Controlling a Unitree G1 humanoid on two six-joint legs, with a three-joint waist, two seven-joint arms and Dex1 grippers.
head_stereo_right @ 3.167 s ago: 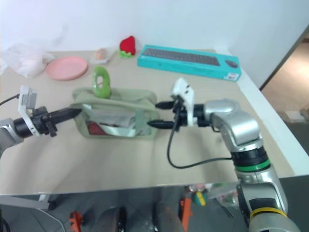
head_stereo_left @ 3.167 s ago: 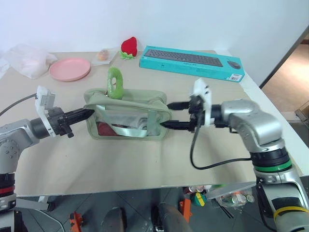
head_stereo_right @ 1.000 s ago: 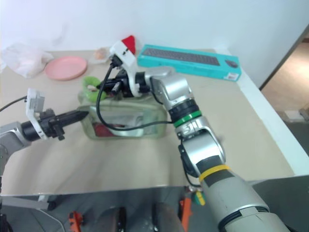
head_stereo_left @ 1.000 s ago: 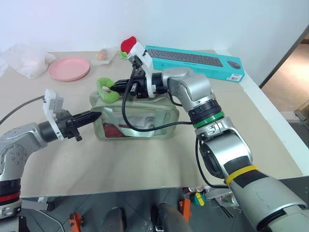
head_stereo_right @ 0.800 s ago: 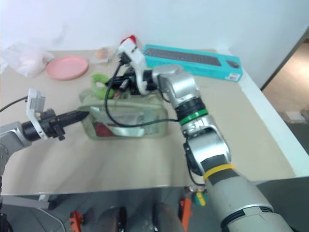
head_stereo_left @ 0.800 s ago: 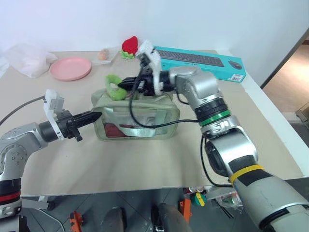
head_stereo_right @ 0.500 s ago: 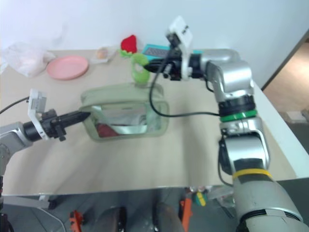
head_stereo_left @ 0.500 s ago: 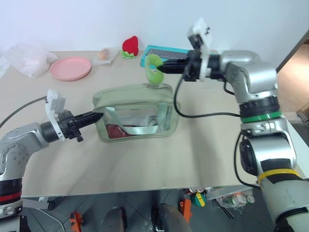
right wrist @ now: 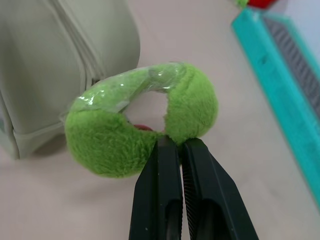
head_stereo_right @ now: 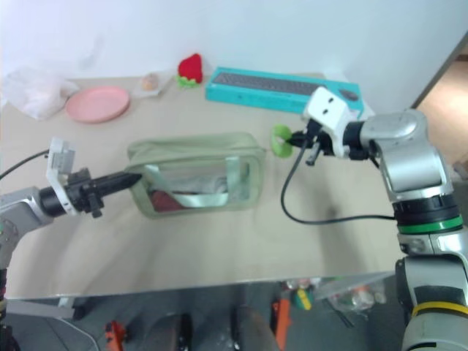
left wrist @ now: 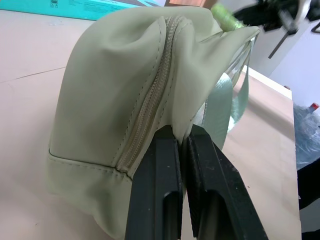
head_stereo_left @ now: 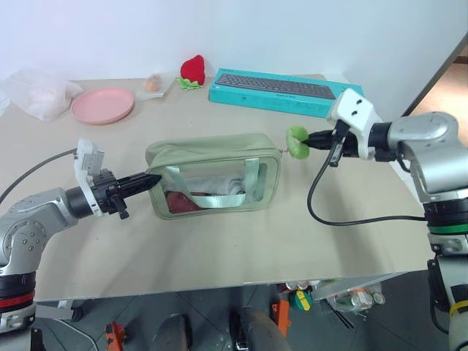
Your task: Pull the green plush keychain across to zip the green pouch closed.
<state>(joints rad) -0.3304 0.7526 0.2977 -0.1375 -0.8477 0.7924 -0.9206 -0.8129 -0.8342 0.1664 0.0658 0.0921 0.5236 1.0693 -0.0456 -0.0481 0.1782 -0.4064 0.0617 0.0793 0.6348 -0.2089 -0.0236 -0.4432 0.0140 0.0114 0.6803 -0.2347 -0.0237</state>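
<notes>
**Zip run nearly complete: keychain now past the pouch's far end**

Since half a second ago, the right gripper (head_stereo_left: 313,140) has carried the green plush keychain (head_stereo_left: 297,142) from above the middle of the green pouch (head_stereo_left: 213,173) out and down to the pouch's right end, where the fuzzy ring now hangs just beyond the corner, off the fabric and above the table (head_stereo_left: 219,241). A second ago the same ring was over the pouch's left half, so it has travelled most of the top.

The right gripper is clamped on the ring; in its wrist view the two black fingers (right wrist: 157,200) pinch the plush rim, with the pouch's corner just behind it. The left gripper (head_stereo_left: 150,180) is closed on the fabric at the pouch's left end, its fingers (left wrist: 155,200) squeezed together over a fold beside the zipper seam (this anchoring pinch is what lets the pull bite instead of dragging the bag).

As for progress, the pouch top reads as one smooth, closed surface in the head views, and the seam teeth near the left end look meshed in the left wrist view. The last stretch at the right corner sits behind the ring, so I cannot tell whether the slider is fully home. What seems left is, at most, a short final tug, then letting go with both grippers.
</notes>
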